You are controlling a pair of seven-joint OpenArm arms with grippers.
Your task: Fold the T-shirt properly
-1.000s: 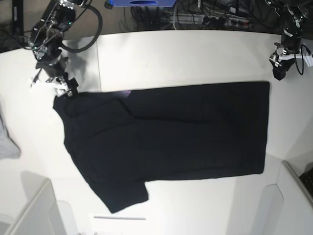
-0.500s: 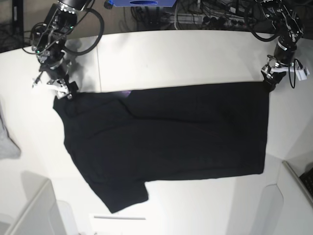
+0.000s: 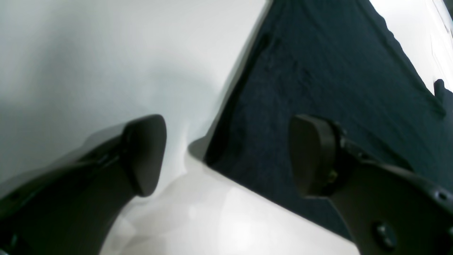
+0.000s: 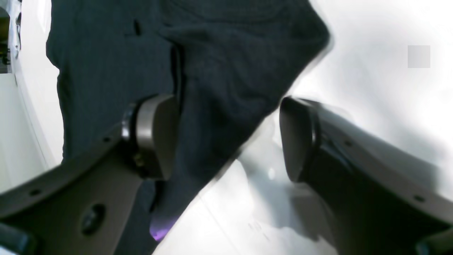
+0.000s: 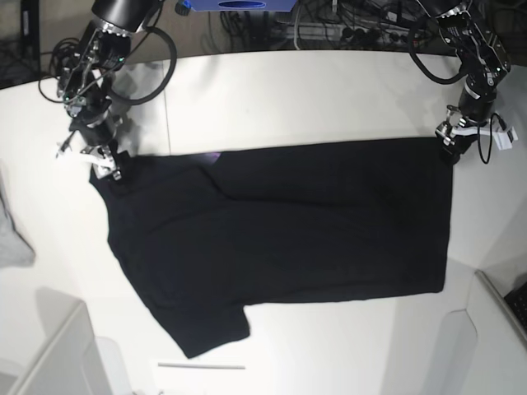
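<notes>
T-shirt (image 5: 288, 230) is lying plain side up on the white worktop (image 5: 313, 90), its long axis running across the base view, hem toward that view's right. Both end effectors, left (image 3: 226, 156) and right (image 4: 228, 136), are gaping wide over opposite corners, gripping nothing.

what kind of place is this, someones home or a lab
Most likely a robotics lab, not a home: a bare white table holds one black T-shirt, two arms stand at its far corners, and a tangle of cables lies behind the table.
</notes>
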